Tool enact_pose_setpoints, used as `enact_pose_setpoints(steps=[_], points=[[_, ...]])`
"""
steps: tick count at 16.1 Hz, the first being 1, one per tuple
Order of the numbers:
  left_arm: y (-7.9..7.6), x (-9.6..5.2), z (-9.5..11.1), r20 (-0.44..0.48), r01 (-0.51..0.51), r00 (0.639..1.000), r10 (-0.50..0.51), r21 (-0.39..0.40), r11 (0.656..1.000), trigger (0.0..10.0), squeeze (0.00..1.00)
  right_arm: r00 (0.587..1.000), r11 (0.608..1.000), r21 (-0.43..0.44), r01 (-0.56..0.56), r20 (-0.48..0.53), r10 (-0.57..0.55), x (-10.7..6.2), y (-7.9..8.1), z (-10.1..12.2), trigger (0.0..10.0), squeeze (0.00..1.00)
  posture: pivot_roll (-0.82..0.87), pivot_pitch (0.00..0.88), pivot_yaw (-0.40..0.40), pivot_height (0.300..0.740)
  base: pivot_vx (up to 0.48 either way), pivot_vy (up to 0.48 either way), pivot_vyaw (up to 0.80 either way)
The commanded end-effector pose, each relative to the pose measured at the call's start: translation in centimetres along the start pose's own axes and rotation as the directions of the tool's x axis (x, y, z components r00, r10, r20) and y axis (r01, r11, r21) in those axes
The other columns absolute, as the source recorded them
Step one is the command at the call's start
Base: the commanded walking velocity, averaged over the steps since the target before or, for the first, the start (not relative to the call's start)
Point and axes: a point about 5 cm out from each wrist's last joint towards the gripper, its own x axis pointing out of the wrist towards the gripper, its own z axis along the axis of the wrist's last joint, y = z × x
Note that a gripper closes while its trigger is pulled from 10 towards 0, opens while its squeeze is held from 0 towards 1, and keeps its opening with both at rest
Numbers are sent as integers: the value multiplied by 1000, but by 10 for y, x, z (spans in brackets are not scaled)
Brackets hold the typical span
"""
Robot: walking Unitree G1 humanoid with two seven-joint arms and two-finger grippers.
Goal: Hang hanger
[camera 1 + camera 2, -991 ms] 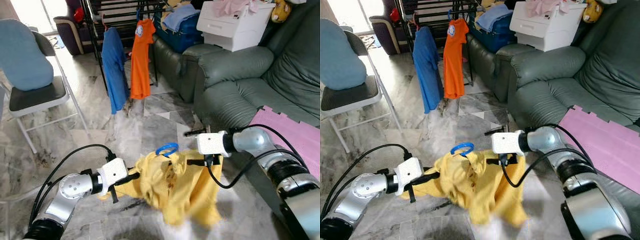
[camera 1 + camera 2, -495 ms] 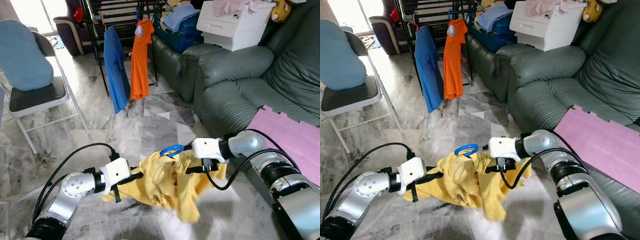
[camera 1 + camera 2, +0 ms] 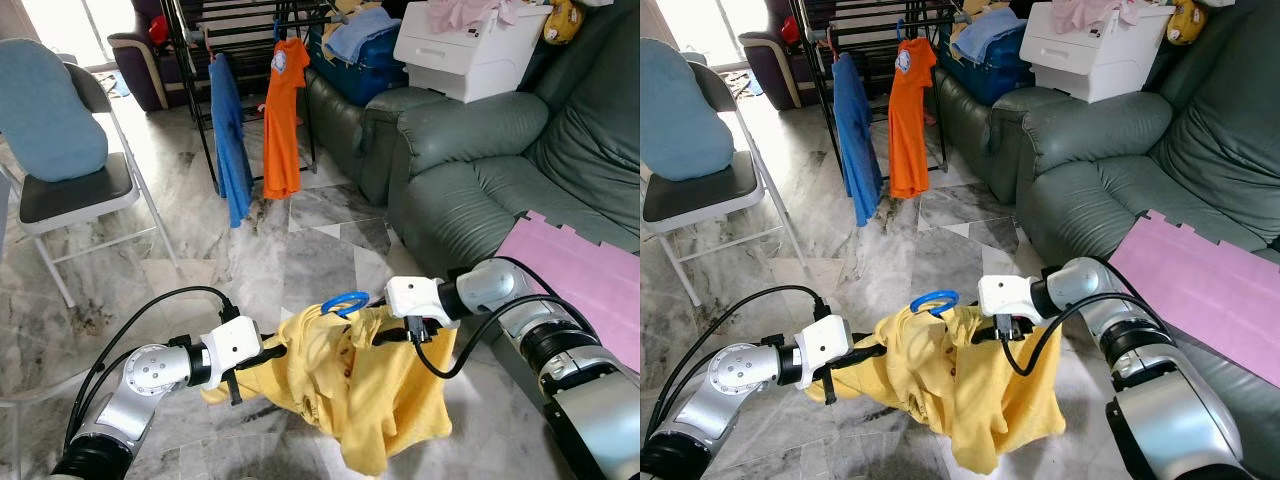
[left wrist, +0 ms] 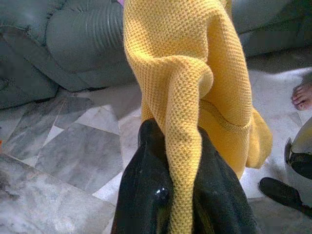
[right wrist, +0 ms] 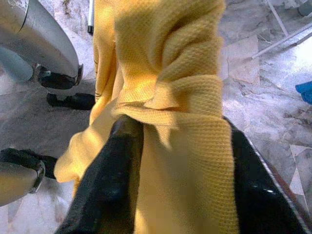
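Yellow shirt (image 3: 360, 385) on blue hanger (image 3: 340, 300) | spans left hand (image 3: 268, 352)–right hand (image 3: 385, 335) | hook up

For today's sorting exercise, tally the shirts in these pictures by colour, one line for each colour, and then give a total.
Yellow: 1, the yellow shirt on its blue hanger, held by the left gripper
Blue: 1, the blue shirt on the drying rack
Orange: 1, the orange shirt on the same rack
Total: 3
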Motion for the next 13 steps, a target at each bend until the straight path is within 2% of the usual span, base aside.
enact_pose_setpoints(steps=[1,13], points=[[12,2,15,61,-28,998,25,57,998,0,0,1000,1000,13,-2,5,2,-4,-2,0,0,0,-41,0,15,740,0,0,0],[14,1,11,49,-50,998,48,53,997,0,0,998,998,7,57,-33,-56,-8,-7,-3,0,0,-43,0,8,740,0,0,0]])
